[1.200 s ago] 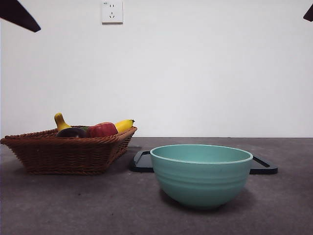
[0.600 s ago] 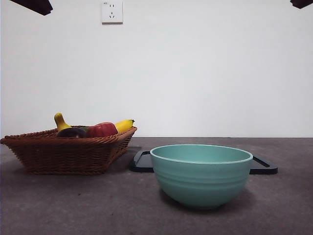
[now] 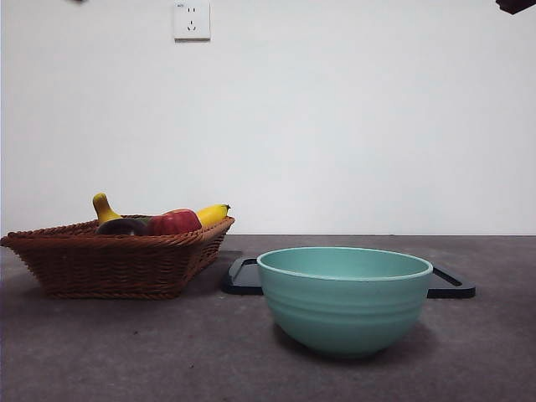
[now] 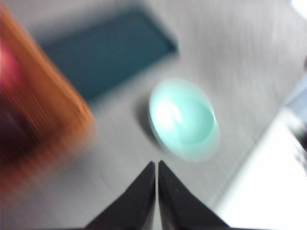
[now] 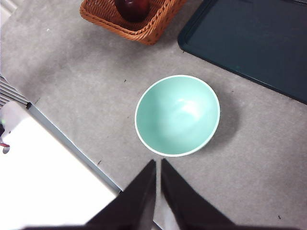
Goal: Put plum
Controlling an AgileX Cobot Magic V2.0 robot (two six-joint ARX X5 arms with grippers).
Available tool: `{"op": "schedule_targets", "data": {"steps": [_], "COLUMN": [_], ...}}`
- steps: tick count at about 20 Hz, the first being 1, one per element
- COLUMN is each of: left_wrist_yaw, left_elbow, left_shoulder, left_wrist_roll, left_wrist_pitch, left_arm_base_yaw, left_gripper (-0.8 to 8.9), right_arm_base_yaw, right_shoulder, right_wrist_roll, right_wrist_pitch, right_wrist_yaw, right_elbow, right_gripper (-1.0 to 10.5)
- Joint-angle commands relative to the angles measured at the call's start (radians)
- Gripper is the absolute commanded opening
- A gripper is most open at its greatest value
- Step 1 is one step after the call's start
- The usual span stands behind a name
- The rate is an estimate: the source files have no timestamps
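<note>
The plum (image 3: pixel 123 226) is a dark, almost black fruit lying in the brown wicker basket (image 3: pixel 117 264) at the left of the table, beside a red apple (image 3: pixel 174 222). In the left wrist view, which is blurred by motion, my left gripper (image 4: pixel 157 165) hangs shut and empty high over the table, near the teal bowl (image 4: pixel 182 117). My right gripper (image 5: pixel 158 165) is also shut and empty, high above the same bowl (image 5: pixel 177 115). A dark red fruit (image 5: pixel 132 7) shows in the basket (image 5: pixel 144 26); whether it is the plum or the apple is unclear.
A teal bowl (image 3: pixel 345 297) stands at the front centre with a black tray (image 3: pixel 243 276) behind it. Two yellow bananas (image 3: pixel 212 213) lie in the basket. A black arm tip (image 3: pixel 515 5) shows at the top right corner. The table's white edge (image 5: pixel 48 177) lies near the bowl.
The black arm tip at the top left has risen out of the front view. The tip at the top right has also moved up. Nothing on the table has moved.
</note>
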Motion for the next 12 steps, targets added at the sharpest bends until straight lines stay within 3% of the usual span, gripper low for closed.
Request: {"op": "schedule_targets", "data": {"steps": [1,6,9,12], "left_wrist_yaw": [-0.068,-0.249,-0.371,-0.416], "left_elbow": [-0.028,-0.338,-0.548,-0.701], "left_shoulder": [-0.096,-0.378,-0.554,-0.682], "left_wrist_roll": [0.033,0.034,0.031,0.027], "left_wrist_pitch": [0.230,0.695,0.793,0.800], "left_arm_base_yaw": [0.082,0.261,0.326,0.365], "left_gripper": [0.07,0.07,0.07,0.07], "right_arm_base_yaw": [0.009,0.009,0.009,0.009], "right_shoulder": [0.003,0.003,0.003,0.003], "right_wrist_roll": [-0.008,-0.008,-0.008,-0.008], "right_wrist_pitch": [0.010,0.010,0.010,0.010], "right_wrist_yaw": [0.000,0.000,0.000,0.000], "right_elbow": [0.015,0.015,0.015,0.015], "right_gripper": [0.1,0.1,0.1,0.1]}}
